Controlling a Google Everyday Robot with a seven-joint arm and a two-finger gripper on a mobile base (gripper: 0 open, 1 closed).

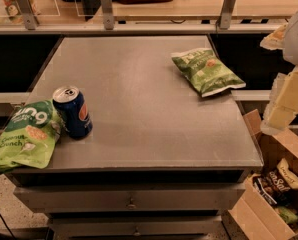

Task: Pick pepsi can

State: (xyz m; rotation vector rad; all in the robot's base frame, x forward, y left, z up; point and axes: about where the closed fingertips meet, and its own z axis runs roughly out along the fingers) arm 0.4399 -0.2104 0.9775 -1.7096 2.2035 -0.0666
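Rightward, the gripper (285, 103) is cut off, its grip unreadable, well apart from the pepsi can (73, 112).

left bag (24, 134): you can read "Crunch" in white; the larger lettering above it is unclear.
can (74, 113): you get a round red-white-blue logo, no legible word.
boxed bag (275, 183): "Sea Salt", roughly.
right bag (206, 71): print illegible.
gripper (276, 119): at your right edge, beside the table (139, 109).
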